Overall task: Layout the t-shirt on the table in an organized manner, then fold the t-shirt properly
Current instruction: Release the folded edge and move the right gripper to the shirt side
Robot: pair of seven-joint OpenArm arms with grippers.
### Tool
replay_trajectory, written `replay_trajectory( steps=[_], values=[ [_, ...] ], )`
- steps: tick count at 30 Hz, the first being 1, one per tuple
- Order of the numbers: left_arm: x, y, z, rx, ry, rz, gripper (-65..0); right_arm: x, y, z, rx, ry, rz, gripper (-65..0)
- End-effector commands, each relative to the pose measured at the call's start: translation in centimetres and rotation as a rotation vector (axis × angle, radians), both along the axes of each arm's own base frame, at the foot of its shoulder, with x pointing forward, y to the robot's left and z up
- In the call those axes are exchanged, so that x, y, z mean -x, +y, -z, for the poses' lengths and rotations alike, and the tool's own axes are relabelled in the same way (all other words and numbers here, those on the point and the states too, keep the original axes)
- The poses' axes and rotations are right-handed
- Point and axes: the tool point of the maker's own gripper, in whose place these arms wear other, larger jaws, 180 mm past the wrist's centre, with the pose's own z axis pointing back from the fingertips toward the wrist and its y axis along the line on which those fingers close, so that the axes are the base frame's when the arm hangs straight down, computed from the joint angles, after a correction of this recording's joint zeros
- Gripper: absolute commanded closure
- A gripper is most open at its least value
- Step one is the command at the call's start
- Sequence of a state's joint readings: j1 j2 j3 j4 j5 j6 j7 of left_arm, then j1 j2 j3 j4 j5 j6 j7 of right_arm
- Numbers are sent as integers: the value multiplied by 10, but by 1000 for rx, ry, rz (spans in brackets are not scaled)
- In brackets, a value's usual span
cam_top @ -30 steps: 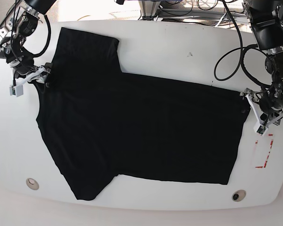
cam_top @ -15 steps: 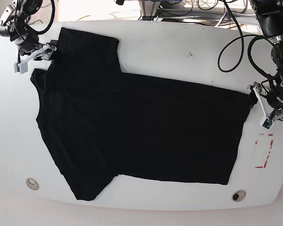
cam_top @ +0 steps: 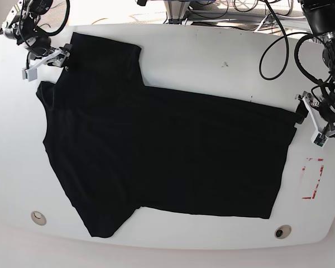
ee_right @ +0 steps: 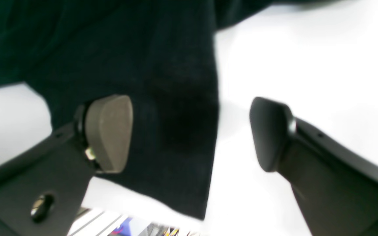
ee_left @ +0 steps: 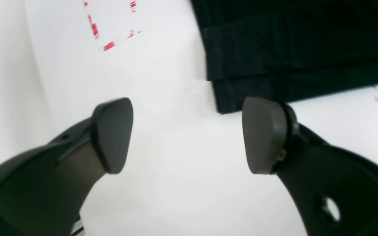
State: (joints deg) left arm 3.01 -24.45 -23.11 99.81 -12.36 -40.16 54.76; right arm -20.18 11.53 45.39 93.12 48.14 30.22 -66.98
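Across the white desk (cam_top: 212, 47) your black t-shirt (cam_top: 156, 145) lies spread flat, sleeves toward the base view's left, hem toward the red dashed rectangle (cam_top: 312, 178). Your left gripper (ee_left: 187, 134) hangs released over bare desk just beside the hem corner, jaws wide, nothing between them. Your right gripper (ee_right: 190, 132) is released too, jaws spread astride a sleeve edge, one finger (ee_right: 108, 131) over cloth, the other over bare white. Neither is grasping the shirt.
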Motion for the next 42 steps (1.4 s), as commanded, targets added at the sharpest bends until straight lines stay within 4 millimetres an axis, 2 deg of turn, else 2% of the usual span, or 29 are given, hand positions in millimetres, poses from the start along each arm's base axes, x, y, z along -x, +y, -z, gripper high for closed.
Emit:
replay_trajectory(
  steps=[1, 7, 12, 16, 19, 21, 24, 28, 30, 32, 38, 42],
  values=[
    [-4, 5, -15, -32, -37, 7, -472, -3, -7, 0, 13, -2, -4, -539],
    [2, 2, -12, -34, -26, 14, -472, -6, 8, 6, -9, 14, -60, -534],
    [3, 1, -11, -32, -24, 14, -472, -6, 32, 14, -51, 26, -104, -533],
    [3, 2, -11, -32, -24, 12, -472, -9, 44, 10, -58, 5, -111, -531],
    [3, 2, -11, -32, -24, 12, -472, -3, 49, 9, -63, 9, -115, -514],
    [3, 2, -11, -32, -24, 12, -472, -2, 51, 7, -59, 5, -118, -461],
    [3, 2, -11, -32, -24, 12, -472, -2, 51, 6, -57, 5, -118, -295],
    [3, 2, -10, -31, -23, 11, -472, -3, 50, 6, -56, 5, -119, -10],
    [3, 2, -10, -31, -23, 11, -472, -4, 50, 5, -53, 3, -123, 0],
    [3, 2, -10, -31, -23, 11, -472, -5, 50, 3, -49, -1, -128, -25],
    [7, 2, -7, -30, -11, 11, -472, -27, 59, -26, -28, -71, -193, 0],
    [7, 2, -5, -29, -6, 13, -472, -50, 65, -46, -25, -127, -232, 0]
  ],
)
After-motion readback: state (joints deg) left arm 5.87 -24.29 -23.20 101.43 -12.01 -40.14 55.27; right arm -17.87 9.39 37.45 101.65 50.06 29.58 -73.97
